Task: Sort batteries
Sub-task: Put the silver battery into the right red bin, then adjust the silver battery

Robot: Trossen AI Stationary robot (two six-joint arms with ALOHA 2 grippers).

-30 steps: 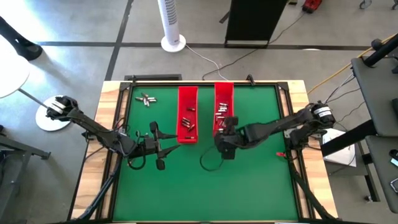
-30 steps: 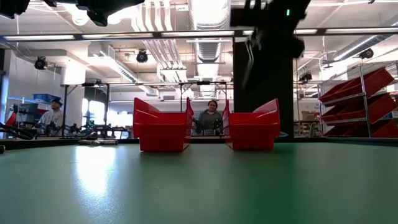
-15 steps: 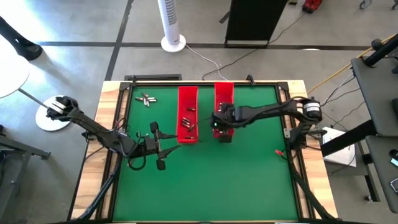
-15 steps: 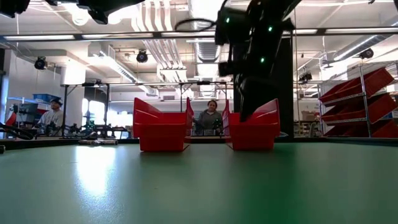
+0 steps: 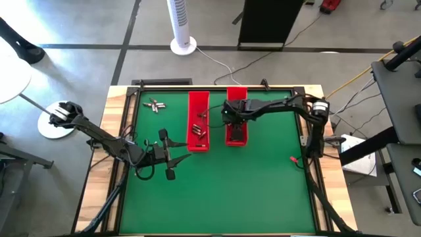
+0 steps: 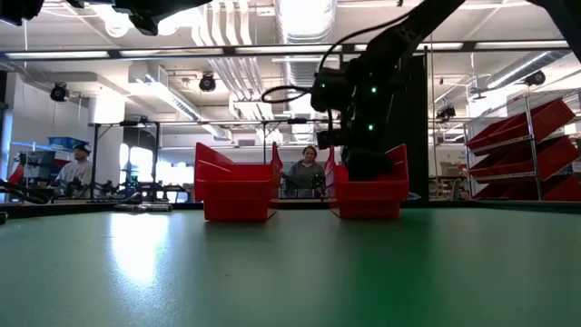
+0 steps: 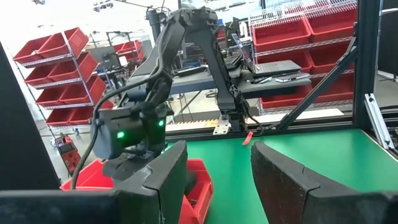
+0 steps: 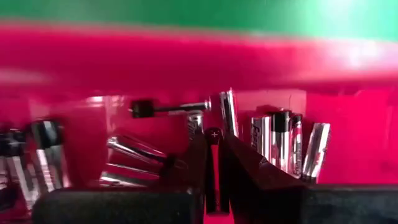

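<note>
Two long red trays lie side by side at the far middle of the green mat: the left tray (image 5: pixel 198 105) and the right tray (image 5: pixel 237 137). Both hold small batteries (image 5: pixel 199 130). In the right wrist view, silvery cells (image 8: pixel 283 142) and darker ones (image 8: pixel 43 152) lie on the right tray's floor. A loose heap of batteries (image 5: pixel 154 104) rests on the mat at the far left. My right gripper (image 5: pixel 234 118) reaches down inside the right tray (image 6: pixel 368 195), shut on a battery. My left gripper (image 5: pixel 168 157) waits open over the mat, left of the trays. My right gripper pinches a small dark battery, whose end with a plus mark (image 8: pixel 214 133) shows just past the fingertips (image 8: pixel 198 149). It sits only at their free ends. The fingers slant down into the right tray from the table's right. Whether the cell touches the tray floor cannot be told.
A small red object (image 5: pixel 296 161) lies on the mat near the right edge. The near half of the mat (image 5: pixel 223 197) is bare green. In the low view, people (image 6: pixel 307 171) sit in the room behind the trays.
My right gripper has moved from above the mat at the near end of the right tray toward the far edge. It has come down into that tray. The left arm has kept still.
</note>
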